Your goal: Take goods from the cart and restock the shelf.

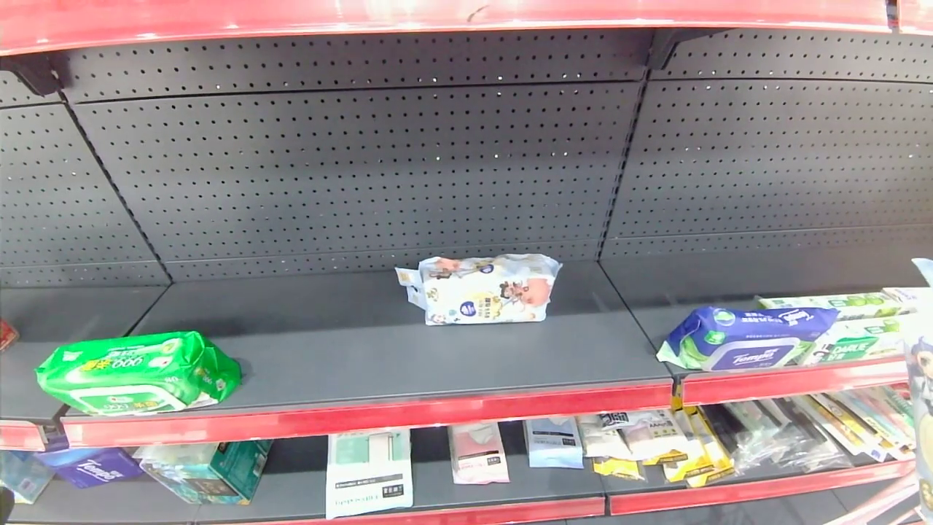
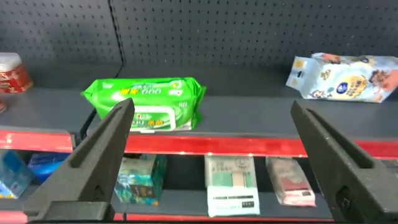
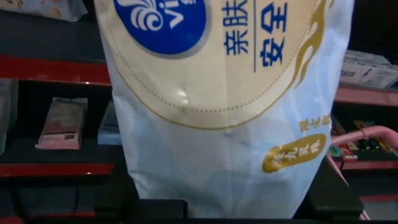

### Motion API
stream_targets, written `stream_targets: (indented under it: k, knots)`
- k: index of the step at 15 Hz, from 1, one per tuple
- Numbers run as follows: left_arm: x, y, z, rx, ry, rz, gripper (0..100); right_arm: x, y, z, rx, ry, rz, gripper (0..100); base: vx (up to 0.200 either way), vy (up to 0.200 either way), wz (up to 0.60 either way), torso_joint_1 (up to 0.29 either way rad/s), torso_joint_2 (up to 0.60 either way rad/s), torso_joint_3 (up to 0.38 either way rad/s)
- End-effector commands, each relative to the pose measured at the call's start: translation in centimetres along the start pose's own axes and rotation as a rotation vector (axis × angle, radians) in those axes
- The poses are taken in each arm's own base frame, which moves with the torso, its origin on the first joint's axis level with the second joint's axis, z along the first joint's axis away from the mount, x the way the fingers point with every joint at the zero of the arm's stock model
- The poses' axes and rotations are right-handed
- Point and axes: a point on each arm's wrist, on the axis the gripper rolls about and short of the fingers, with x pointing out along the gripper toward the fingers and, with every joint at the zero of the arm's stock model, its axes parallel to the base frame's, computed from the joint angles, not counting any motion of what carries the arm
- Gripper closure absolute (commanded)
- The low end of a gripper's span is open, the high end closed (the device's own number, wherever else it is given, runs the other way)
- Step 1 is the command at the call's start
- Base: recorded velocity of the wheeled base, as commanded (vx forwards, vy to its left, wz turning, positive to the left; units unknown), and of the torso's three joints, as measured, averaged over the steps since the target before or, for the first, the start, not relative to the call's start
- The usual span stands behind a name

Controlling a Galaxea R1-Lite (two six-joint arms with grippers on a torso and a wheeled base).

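A large white pack with a blue-and-gold label (image 3: 224, 106) sits between the dark fingers (image 3: 118, 193) of my right gripper (image 3: 227, 202), which is shut on it; the pack's edge shows at the far right of the head view (image 1: 923, 408). My left gripper (image 2: 211, 109) is open and holds nothing, just in front of the shelf's red front strip (image 2: 211, 146). Past it on the grey shelf (image 1: 364, 350) lies a green wipes pack (image 2: 144, 102) (image 1: 138, 372). A white cartoon-printed pack (image 1: 481, 288) (image 2: 345, 78) lies mid-shelf near the back.
A blue wipes pack (image 1: 743, 337) and green-white boxes (image 1: 853, 324) fill the shelf's right bay. A red-white jar (image 2: 9, 73) stands at the far left. The lower shelf (image 1: 452, 503) holds several packets. A pink cart bar (image 3: 367, 134) is low on the right.
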Motion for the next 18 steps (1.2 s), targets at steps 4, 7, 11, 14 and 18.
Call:
stream_targets:
  k: [4,7,11,14,18]
  knots:
    - [21.4,0.4,2.0,0.170,0.299,-0.269,0,0.0,0.3,-1.3,-0.008,0.004,-0.008,100,0.000,0.000,0.00,0.000,0.00,0.000]
    - [24.8,-0.9,-0.4,0.247,0.357,-0.500,0,0.1,0.4,-1.5,-0.040,0.010,-0.005,100,0.000,0.000,0.00,0.000,0.00,0.000]
    - [28.9,-4.6,-1.5,0.234,0.355,-0.736,0,0.3,0.5,-2.1,-0.043,0.032,0.002,100,0.000,0.000,0.00,0.000,0.00,0.000]
    - [33.3,-8.5,-2.4,0.254,0.326,-0.837,0,0.4,0.6,-2.5,-0.079,0.044,0.009,100,0.000,0.000,0.00,0.000,0.00,0.000]
    - [36.6,-11.3,-4.3,0.293,0.312,-0.940,0,0.4,0.6,-2.5,-0.079,0.046,0.008,100,0.000,0.000,0.00,0.000,0.00,0.000]
